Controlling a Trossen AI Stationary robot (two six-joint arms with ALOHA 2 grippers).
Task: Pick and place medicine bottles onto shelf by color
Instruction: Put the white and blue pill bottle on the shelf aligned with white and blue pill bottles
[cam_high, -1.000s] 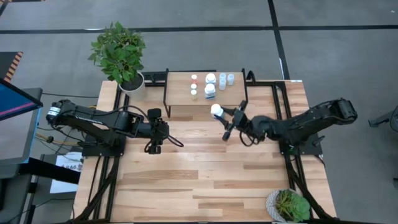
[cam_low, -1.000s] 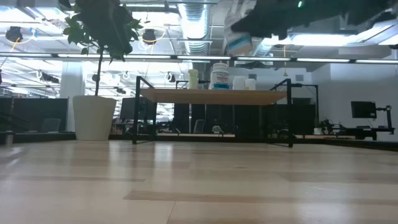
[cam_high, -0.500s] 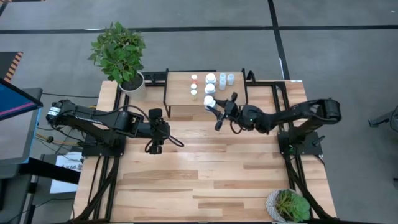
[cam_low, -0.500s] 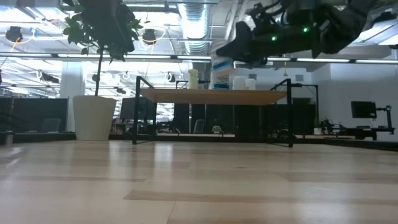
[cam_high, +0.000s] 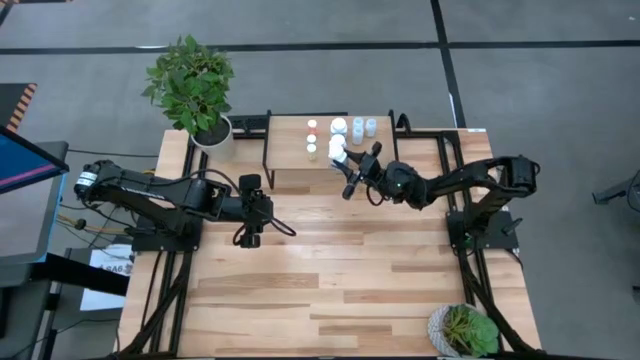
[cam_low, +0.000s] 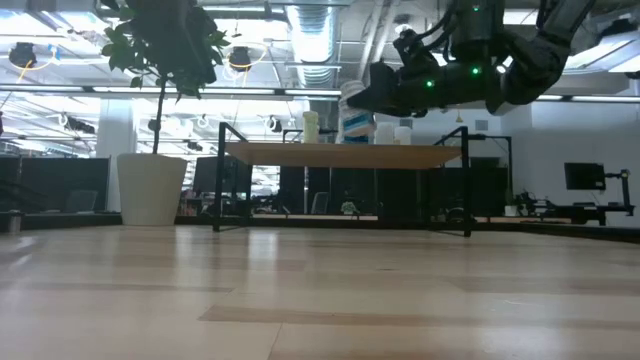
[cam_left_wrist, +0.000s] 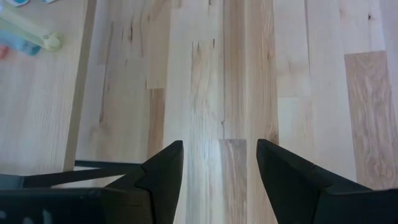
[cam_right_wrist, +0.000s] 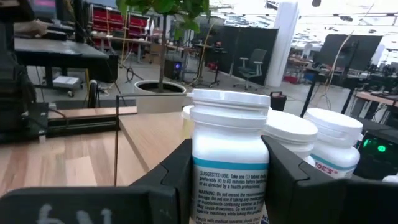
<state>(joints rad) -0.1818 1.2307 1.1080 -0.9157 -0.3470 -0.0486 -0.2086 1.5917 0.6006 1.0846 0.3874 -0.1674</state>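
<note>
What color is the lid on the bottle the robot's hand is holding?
White: the held white plastic bottle has a white lid, clearest in the right wrist view.

About nine medicine bottles (cam_high: 339, 126), two potted plants (cam_high: 193, 88), one shelf (cam_high: 288, 152).

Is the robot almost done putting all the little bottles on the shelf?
Nearly. Several small white medicine bottles already stand on the light wooden shelf with black legs. The right gripper holds a white-capped bottle with a blue-green label over the shelf, not yet let go. The left gripper waits open, empty. No bottles show elsewhere on the table.
</note>
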